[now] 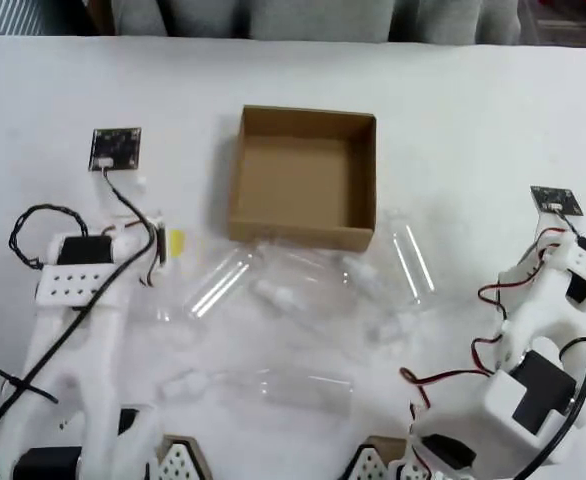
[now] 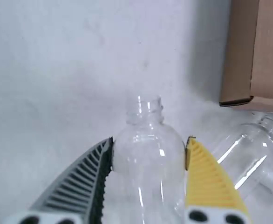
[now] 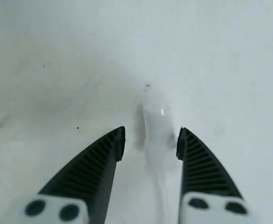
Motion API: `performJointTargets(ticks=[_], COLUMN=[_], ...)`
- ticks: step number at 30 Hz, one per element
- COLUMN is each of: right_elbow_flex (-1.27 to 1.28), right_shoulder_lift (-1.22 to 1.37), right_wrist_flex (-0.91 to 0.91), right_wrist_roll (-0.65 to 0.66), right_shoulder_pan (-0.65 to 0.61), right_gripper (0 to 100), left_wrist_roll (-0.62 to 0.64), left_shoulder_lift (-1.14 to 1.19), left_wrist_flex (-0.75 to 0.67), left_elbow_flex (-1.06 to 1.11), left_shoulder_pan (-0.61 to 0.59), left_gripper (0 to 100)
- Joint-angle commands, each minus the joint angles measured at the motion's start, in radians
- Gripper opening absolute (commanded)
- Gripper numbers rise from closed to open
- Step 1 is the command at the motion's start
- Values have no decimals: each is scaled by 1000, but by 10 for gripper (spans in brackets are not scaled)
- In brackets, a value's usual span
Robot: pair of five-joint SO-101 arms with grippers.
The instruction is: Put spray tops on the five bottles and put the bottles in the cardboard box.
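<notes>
Closest in, my left gripper (image 2: 149, 145) clamps an uncapped clear bottle (image 2: 148, 175) near the cardboard box (image 2: 257, 51); my right gripper (image 3: 150, 135) hangs low over the table (image 3: 57, 56), fingers apart around a white spray top (image 3: 156, 119).

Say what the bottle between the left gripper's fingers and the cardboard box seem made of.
The bottle looks like clear glossy plastic: the table shows through it and highlights streak its wall; glass is possible. The cardboard box looks like brown matte card: flat colour, no shine.

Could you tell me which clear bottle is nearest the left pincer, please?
The uncapped bottle between the fingers of the left pincer; the others lie outside its grip.
</notes>
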Motion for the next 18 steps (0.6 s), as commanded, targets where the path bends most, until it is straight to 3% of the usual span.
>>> performJointTargets(ticks=[1, 7, 18], right_elbow_flex=[-64, -23, 149], right_shoulder_lift=[-104, -189, -197], right_wrist_flex=[131, 170, -76], right_wrist_roll=[17, 144, 218], right_shoulder_pan=[-2, 47, 67], right_gripper=[152, 151, 151], left_wrist_roll=[-9, -9, -9], left_shoulder_lift=[-16, -16, -16], left_wrist_flex=[-21, -23, -26], left_elbow_flex=[-8, -8, -6], left_shoulder_pan=[-16, -16, -16], left_gripper=[22, 22, 22])
